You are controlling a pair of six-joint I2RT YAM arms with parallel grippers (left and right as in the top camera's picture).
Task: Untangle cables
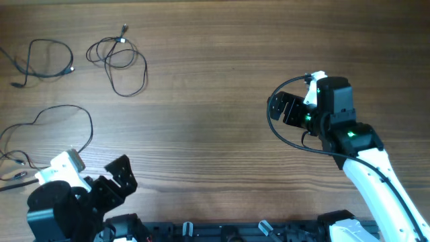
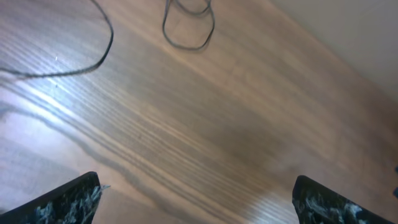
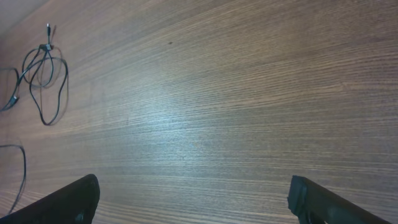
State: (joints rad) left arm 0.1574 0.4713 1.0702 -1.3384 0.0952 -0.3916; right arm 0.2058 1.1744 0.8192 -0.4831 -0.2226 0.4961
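No readable text, labels or numbers anywhere

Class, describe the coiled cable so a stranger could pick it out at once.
Seen from overhead, the wooden table has three thin black cables lying apart on its left side. Take the rightmost cable. The upper-left cable and the lower cable are single open curves; this one is coiled into several overlapping loops.

left arm sits low at the near-left corner of the table [image 1: 222,134]. left gripper [image 1: 115,176] angled toward the middle, jaws spread wide, nothing between them; black fingertips [image 2: 62,202] at the bottom corners of the left wrist view. right arm comes in from the near-right corner: white link, black wrist, green lights. right gripper [image 1: 285,107] right of centre, facing the left edge, jaws wide, empty.
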